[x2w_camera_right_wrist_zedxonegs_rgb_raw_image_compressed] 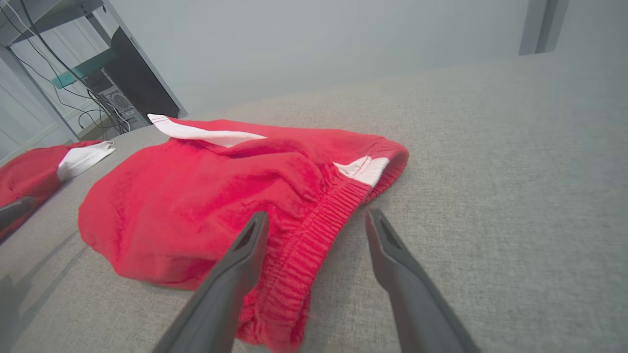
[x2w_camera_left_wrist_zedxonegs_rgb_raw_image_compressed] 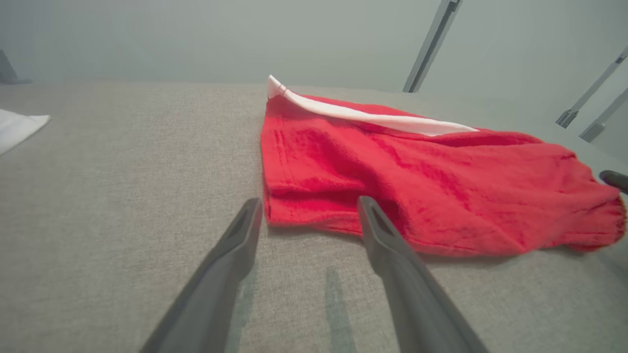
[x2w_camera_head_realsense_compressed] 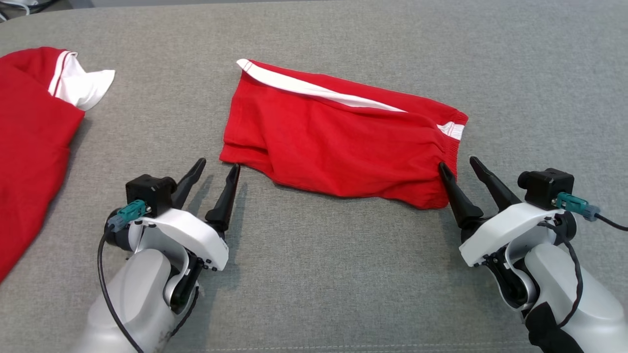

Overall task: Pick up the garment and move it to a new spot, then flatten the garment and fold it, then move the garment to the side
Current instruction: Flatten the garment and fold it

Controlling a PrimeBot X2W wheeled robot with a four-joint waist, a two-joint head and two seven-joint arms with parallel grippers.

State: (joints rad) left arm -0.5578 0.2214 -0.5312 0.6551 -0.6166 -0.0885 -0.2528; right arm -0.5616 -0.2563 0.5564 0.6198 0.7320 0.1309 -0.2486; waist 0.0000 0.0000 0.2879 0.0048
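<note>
Left pincer (x2w_camera_head_realsense_compressed: 219,164) fingers apart, at hem corner of red shorts (x2w_camera_head_realsense_compressed: 338,142); right pincer (x2w_camera_head_realsense_compressed: 457,163) apart at waistband end; shorts lie mid grey surface (x2w_camera_head_realsense_compressed: 314,284); second red garment (x2w_camera_head_realsense_compressed: 29,147) far left.

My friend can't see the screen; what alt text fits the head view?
Red shorts lie on a grey surface, the open left gripper and right gripper at their near corners. Another red garment lies far left.

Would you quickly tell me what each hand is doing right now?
Left hand: open, empty, beside the red shorts.
Right hand: open, empty, at the shorts' waistband.
</note>
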